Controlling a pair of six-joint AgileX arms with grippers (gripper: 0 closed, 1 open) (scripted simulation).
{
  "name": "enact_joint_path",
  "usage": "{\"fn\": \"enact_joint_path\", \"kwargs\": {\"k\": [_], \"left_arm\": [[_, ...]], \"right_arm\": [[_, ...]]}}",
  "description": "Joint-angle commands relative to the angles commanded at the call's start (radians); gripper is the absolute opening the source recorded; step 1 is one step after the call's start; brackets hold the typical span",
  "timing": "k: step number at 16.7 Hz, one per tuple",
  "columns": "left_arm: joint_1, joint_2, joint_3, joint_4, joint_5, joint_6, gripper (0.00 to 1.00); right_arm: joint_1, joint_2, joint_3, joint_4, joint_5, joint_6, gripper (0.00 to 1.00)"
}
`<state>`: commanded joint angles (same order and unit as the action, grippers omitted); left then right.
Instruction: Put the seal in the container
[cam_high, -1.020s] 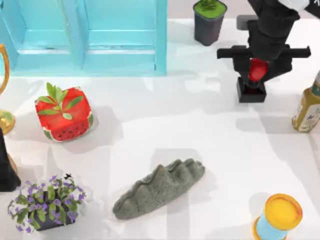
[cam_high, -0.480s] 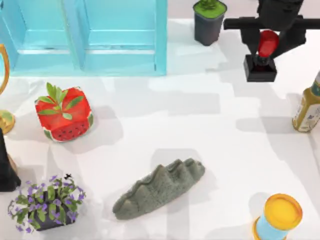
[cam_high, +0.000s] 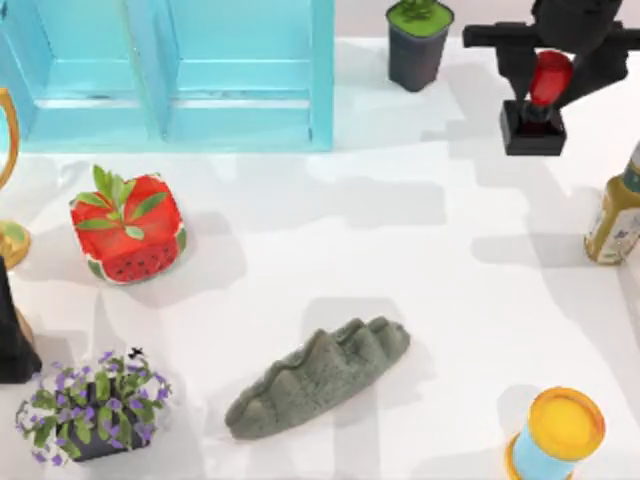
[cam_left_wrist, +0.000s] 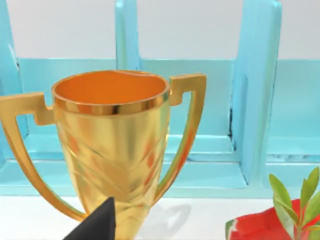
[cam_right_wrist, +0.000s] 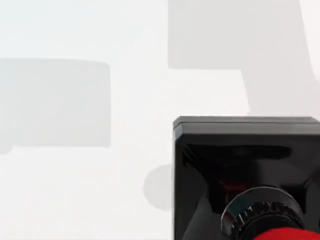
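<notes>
The right gripper (cam_high: 549, 72) is closed on the red knob of the seal (cam_high: 536, 105) and holds it in the air near the table's one o'clock corner, the black base hanging below the knob and tilted a little toward the camera. The blue container (cam_high: 170, 75) sits far off at about eleven o'clock, so the whole carry across the back of the table is yet to come. The main risk I see is the glossy, rounded knob slipping or swinging between the fingers on a fast sideways move, letting the heavy base twist out. A second risk is the dark plant pot (cam_high: 419, 40), which stands right between seal and container at twelve o'clock; a low path could clip its leaves. The container's near wall could also catch the base if the seal comes in too low. Compared with a second ago, the seal has risen and drifted toward the back right edge. The left arm is parked at nine o'clock by the gold trophy (cam_left_wrist: 112, 145).
</notes>
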<state>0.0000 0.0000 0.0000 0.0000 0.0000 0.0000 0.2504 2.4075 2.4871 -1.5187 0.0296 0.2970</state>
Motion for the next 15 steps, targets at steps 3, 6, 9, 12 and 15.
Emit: {"fn": "enact_joint_path", "kwargs": {"k": [3, 6, 9, 12, 15], "left_arm": [[0.0, 0.0, 0.0, 0.0, 0.0, 0.0, 1.0], [0.0, 0.0, 0.0, 0.0, 0.0, 0.0, 1.0], [0.0, 0.0, 0.0, 0.0, 0.0, 0.0, 1.0], [0.0, 0.0, 0.0, 0.0, 0.0, 0.0, 1.0], [0.0, 0.0, 0.0, 0.0, 0.0, 0.0, 1.0]], "right_arm": [[-0.119, -0.078, -0.066, 0.058, -0.013, -0.055, 0.0], [-0.278, -0.197, -0.204, 0.113, -0.029, -0.172, 0.0], [-0.443, -0.336, -0.39, 0.147, -0.049, -0.335, 0.0], [-0.584, -0.468, -0.585, 0.161, -0.069, -0.514, 0.0], [-0.683, -0.575, -0.747, 0.16, -0.084, -0.669, 0.0]]}}
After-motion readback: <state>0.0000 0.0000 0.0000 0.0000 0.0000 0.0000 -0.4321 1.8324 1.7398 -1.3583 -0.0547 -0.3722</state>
